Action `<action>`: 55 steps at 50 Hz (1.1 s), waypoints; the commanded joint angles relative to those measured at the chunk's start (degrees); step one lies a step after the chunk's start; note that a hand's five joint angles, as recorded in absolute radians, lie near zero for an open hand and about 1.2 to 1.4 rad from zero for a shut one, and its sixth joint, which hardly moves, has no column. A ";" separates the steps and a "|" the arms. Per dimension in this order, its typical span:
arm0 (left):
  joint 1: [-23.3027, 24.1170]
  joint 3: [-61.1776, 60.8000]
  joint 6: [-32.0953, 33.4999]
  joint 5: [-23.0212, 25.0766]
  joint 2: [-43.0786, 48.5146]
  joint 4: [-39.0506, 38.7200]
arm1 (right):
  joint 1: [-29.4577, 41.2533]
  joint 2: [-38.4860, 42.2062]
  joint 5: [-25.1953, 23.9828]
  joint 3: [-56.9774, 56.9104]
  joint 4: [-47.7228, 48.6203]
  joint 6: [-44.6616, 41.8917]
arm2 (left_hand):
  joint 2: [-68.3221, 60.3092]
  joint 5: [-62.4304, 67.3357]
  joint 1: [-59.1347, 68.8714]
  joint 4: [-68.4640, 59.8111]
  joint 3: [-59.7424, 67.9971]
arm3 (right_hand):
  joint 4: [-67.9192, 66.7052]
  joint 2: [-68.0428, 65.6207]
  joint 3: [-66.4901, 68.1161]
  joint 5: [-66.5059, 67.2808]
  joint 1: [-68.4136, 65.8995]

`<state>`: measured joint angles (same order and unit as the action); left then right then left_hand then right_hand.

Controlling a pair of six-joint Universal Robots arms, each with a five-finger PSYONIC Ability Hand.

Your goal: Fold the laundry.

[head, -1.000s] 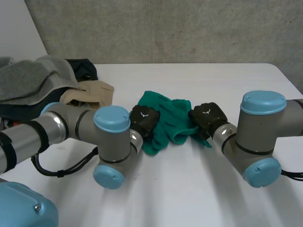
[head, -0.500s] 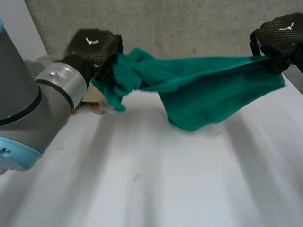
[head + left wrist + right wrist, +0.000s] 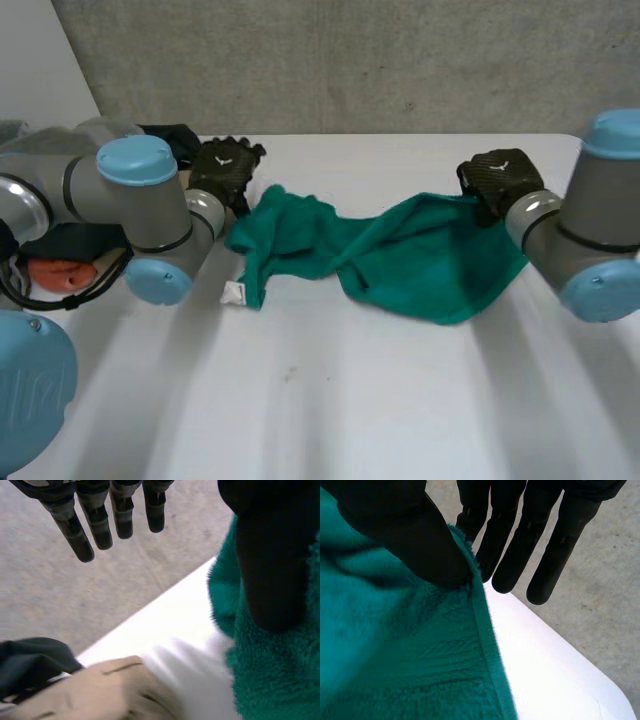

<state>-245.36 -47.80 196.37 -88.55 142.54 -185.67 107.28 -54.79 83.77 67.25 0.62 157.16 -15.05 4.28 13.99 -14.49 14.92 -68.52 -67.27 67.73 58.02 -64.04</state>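
Now that the stretch in the air is over, start at the fingers [image 3: 97, 527] of the left hand [image 3: 225, 168]. They stand straight and spread, clear of any cloth, and only the thumb [image 3: 270, 570] lies against the green towel [image 3: 400, 260], so you can take that hand as having let go. On the right hand [image 3: 500, 180] the fingers [image 3: 560, 545] are straight too, but its thumb presses the towel's hemmed corner against the nearest of them, which reads as a light pinch.

A second ago the towel was a crumpled heap between the two hands. Half a second ago both hands were raised and it hung taut between them. It has since come down and lies on the surface [image 3: 350, 400], drawn out from one hand to the other. The right half is fairly flat. The left half is bunched and rolled, with a white label [image 3: 233, 293] turned out at its near edge. By my judgement, that means for you that the spreading is mostly done, no fold has begun, and the left side wants smoothing first.

Further out, just beyond the left hand, a tan garment [image 3: 115, 690] and a dark garment [image 3: 30, 665] wait on the white surface, part of the pile at the left arm's side. A grey concrete wall [image 3: 400, 60] closes the room behind.
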 commanded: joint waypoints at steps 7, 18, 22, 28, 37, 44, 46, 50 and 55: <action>5.42 -28.04 8.15 -3.21 -21.16 -5.92 | 3.20 -4.09 1.75 4.03 0.78 -0.36 | -1.05 1.82 2.11 -1.61 1.18 | -11.48 -12.73 12.27 11.98 -15.96; 9.54 -31.48 13.86 -3.47 -14.75 -7.86 | 2.67 -7.52 0.96 7.11 -0.97 -1.59 | -17.03 17.79 18.09 -17.59 17.16 | -11.48 -12.73 12.27 11.98 -15.96; 12.62 -33.41 15.36 -3.65 -16.24 -8.65 | 2.59 -7.43 0.87 7.72 -1.50 -1.68 | -16.87 17.63 17.92 -17.42 16.99 | -11.48 -12.73 12.27 11.98 -15.96; 14.64 -40.43 15.80 -3.47 -28.34 -18.65 | 2.50 -7.52 0.87 8.60 -1.59 -3.08 | -14.69 15.45 15.75 -15.24 14.82 | -11.48 -12.73 12.27 11.98 -15.96; 17.28 -43.61 17.82 -3.12 -28.91 -20.96 | 2.76 -7.52 0.87 8.60 -1.59 -3.43 | -14.18 14.94 15.23 -14.73 14.31 | -11.48 -12.73 12.27 11.98 -15.96; 18.34 -40.10 27.57 -3.12 -18.80 -16.74 | 2.59 -7.52 0.78 9.13 -1.68 -3.43 | -9.98 10.74 11.03 -10.53 10.10 | -11.48 -12.73 12.27 11.98 -15.96; 18.16 -39.31 30.12 -3.12 -17.74 -16.56 | 2.50 -7.52 0.78 9.30 -1.59 -3.43 | -8.97 9.73 10.02 -9.52 9.09 | -11.48 -12.73 12.27 11.98 -15.96; 17.72 -36.50 33.90 -3.21 -13.88 -16.56 | 2.50 -7.52 0.78 9.39 -1.59 -3.43 | -8.12 8.88 9.18 -8.67 8.25 | -11.48 -12.73 12.27 11.98 -15.96; 16.49 -30.61 33.99 -3.38 -9.48 -16.56 | 2.50 -7.35 0.61 9.57 -1.68 -3.43 | -16.15 16.92 17.21 -16.71 16.28 | -11.48 -12.73 12.27 11.98 -15.96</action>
<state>-227.75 -83.49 229.85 -91.77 129.30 -202.06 109.80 -62.28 84.51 76.68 -0.99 153.72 -22.43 11.75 22.66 -22.00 22.39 -68.55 -67.27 67.73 58.08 -64.04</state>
